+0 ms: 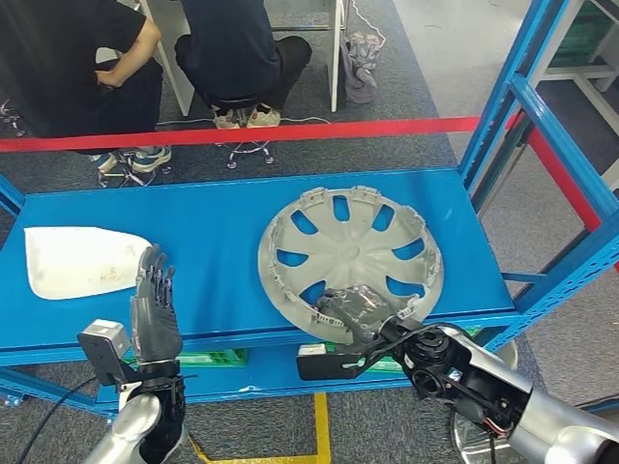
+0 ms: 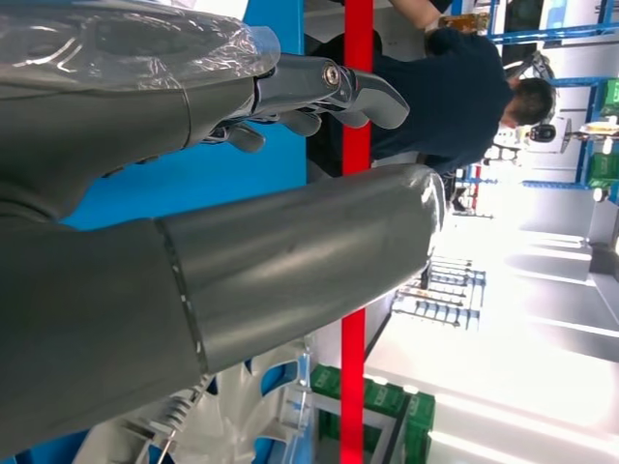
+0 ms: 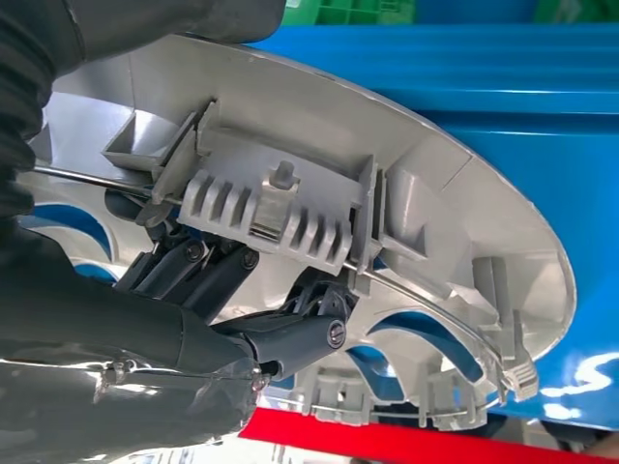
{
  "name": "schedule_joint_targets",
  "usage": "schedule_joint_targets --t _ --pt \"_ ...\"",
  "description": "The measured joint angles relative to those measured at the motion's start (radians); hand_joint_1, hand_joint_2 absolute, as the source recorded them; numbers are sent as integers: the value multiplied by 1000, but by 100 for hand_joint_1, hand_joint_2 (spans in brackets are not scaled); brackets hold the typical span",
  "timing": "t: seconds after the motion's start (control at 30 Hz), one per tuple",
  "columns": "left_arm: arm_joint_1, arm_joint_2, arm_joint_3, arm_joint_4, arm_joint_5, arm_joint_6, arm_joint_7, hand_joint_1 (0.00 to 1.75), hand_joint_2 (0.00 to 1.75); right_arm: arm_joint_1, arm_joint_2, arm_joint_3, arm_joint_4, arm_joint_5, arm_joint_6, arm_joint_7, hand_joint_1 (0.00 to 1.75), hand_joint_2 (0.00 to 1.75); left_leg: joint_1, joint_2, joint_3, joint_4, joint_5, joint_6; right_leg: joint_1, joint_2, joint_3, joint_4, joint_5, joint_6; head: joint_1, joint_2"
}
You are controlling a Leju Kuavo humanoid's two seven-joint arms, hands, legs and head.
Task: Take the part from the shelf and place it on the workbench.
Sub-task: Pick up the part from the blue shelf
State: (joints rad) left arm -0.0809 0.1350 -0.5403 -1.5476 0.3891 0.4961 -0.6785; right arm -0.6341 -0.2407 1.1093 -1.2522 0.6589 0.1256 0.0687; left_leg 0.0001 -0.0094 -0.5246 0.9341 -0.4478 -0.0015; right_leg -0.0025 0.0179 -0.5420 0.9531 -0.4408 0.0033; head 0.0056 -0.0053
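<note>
A silver wheel cover [image 1: 350, 251] lies inner side up on the blue shelf [image 1: 212, 232], right of its middle. My right hand [image 1: 358, 309] is at the cover's near rim, its dark fingers [image 3: 219, 275] curled over the rim among the clips of the wheel cover [image 3: 409, 193] and its thumb under the edge, gripping it. My left hand [image 1: 155, 309] is raised at the shelf's front edge, left of the cover, fingers spread and holding nothing. In the left wrist view the left hand [image 2: 292, 232] fills the front, with a bit of the wheel cover [image 2: 241, 425] behind it.
A white moulded part [image 1: 76, 261] lies at the shelf's left end. Blue uprights and beams [image 1: 540, 106] frame the shelf's right side. A red tape [image 1: 292, 132] runs behind the shelf, and two people [image 1: 233, 48] sit beyond it. Green crates [image 1: 212, 358] stand on the lower level.
</note>
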Motion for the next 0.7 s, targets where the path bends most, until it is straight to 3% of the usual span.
schedule_joint_targets --t 0.27,0.7 --pt "4 1 3 0 -3 5 -2 0 0 -10 0 -1 -28 -48 -28 4 175 175 0 0 -1 0 0 0 0 -1 -1 0 0 0 0 0" --pt "13 8 6 -8 -10 31 -2 0 0 -35 -28 -109 -111 -25 -213 47 175 175 0 -1 -1 0 0 0 0 -2 -1 0 0 0 0 0"
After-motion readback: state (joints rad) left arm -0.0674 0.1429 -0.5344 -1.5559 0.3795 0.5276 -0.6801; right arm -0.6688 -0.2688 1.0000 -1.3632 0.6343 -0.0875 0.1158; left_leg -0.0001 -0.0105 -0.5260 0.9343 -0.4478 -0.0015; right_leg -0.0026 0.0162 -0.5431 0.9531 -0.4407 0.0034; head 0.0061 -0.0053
